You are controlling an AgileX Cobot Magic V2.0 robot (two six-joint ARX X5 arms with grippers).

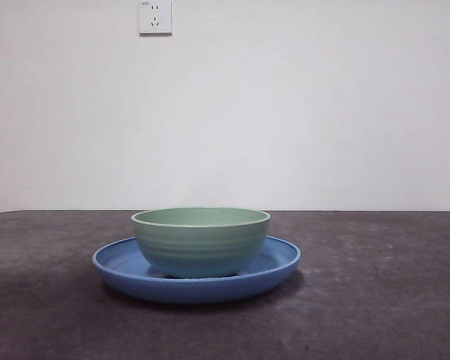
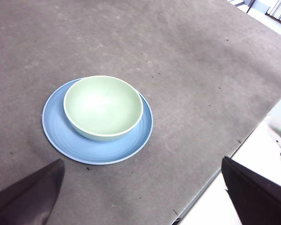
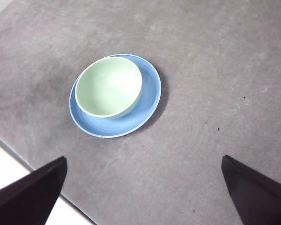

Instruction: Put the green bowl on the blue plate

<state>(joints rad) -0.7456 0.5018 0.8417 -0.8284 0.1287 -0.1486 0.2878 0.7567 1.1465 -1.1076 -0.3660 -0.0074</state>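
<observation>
The pale green bowl (image 1: pixel 201 240) stands upright inside the blue plate (image 1: pixel 281 264) on the grey table, a little off the plate's centre. The left wrist view shows the bowl (image 2: pixel 103 107) and the plate (image 2: pixel 89 147) from high above, and so does the right wrist view: bowl (image 3: pixel 108 86), plate (image 3: pixel 150 93). My left gripper (image 2: pixel 143 199) hangs well above and away from them, open and empty. My right gripper (image 3: pixel 143 190) is likewise raised, open and holding nothing. Neither arm appears in the front view.
A white wall with a socket (image 1: pixel 155 16) rises behind the table. The table's edge (image 2: pixel 210 180) runs close to the left gripper, with white floor beyond. Another table edge (image 3: pixel 18 157) shows in the right wrist view.
</observation>
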